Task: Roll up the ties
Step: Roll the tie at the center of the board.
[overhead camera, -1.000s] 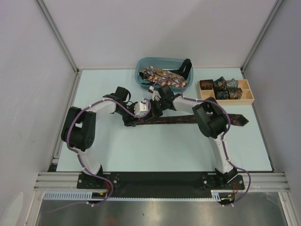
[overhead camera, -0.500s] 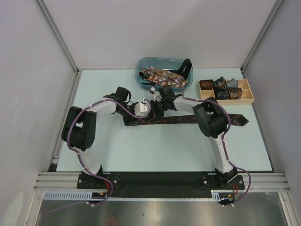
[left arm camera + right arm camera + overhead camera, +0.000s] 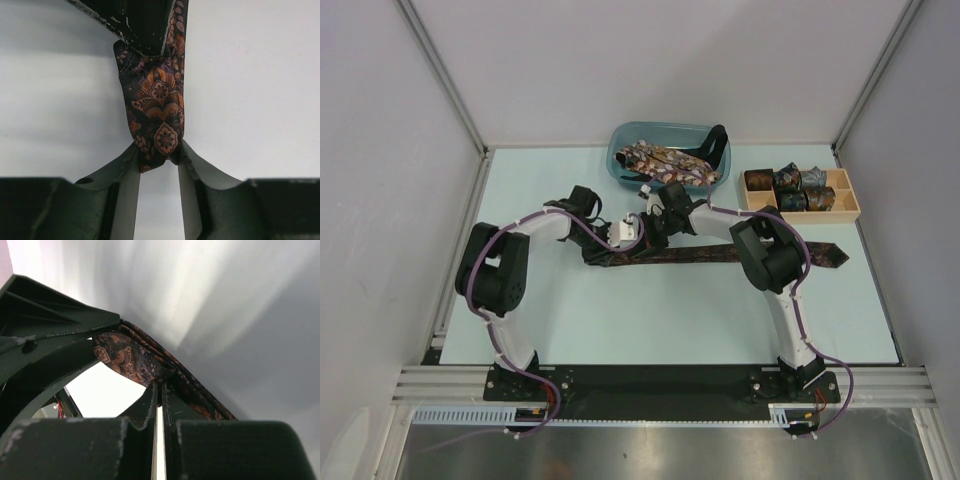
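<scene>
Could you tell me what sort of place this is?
Probably a robotics lab workcell: arms bolted to a pale table, white panels on aluminium framing, left claw and right claw gripping a tie.

The top view was bright and evenly lit by diffuse overhead light. Shadows on the table were faint and soft-edged, and the steel strip showed dull glare. Focus was sharp throughout. In the left wrist view the tie was sharp, while the left gripper, close to the lens, was dark and slightly soft. In the right wrist view the right gripper was nearly a silhouette against washed-out, streaked brightness.
</scene>
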`<state>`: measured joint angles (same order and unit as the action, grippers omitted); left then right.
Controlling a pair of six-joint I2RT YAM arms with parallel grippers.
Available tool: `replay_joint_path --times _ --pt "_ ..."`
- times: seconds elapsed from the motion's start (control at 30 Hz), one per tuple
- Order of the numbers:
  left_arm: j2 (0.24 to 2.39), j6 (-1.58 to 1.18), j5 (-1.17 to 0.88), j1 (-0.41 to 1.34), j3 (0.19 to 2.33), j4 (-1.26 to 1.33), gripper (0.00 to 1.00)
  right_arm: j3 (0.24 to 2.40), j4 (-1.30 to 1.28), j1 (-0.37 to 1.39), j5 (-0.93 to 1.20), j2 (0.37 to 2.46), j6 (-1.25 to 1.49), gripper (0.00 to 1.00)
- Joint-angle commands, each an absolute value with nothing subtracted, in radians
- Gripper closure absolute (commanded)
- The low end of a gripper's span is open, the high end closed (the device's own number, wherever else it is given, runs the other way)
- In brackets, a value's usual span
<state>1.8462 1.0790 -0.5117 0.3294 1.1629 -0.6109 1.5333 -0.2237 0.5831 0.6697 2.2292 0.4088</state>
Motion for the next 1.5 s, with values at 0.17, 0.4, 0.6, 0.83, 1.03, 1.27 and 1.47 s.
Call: replay_joint_path --times 0.17,0.4,0.6,0.83,1.03,1.27,1.47 --pt "1.764 1.129 -0.555 0.287 1.186 -0.666 0.67 1.557 -0.192 0.606 0.673 2.243 0.420 1.00" --pt "1.816 1.045 -0.588 0.359 1.287 -0.655 0.66 1.562 -0.201 0.606 0.670 2.250 0.410 1.00" --pt "1.881 1.006 -0.572 0.419 1.347 -0.653 0.65 1.560 -0.206 0.606 0.666 2.253 0.408 1.00" --pt "1.937 1.008 -0.525 0.460 1.361 -0.666 0.65 1.539 -0.176 0.592 0.690 2.247 0.428 1.00" --pt "1.973 1.022 -0.471 0.471 1.350 -0.683 0.65 1.525 -0.140 0.583 0.745 2.234 0.449 0.95" --pt "1.967 1.061 -0.434 0.465 1.309 -0.693 0.67 1.503 -0.213 0.546 0.776 2.169 0.407 0.79" --pt "1.968 1.066 -0.446 0.463 1.312 -0.693 0.66 1.500 -0.235 0.519 0.801 2.118 0.403 0.70"
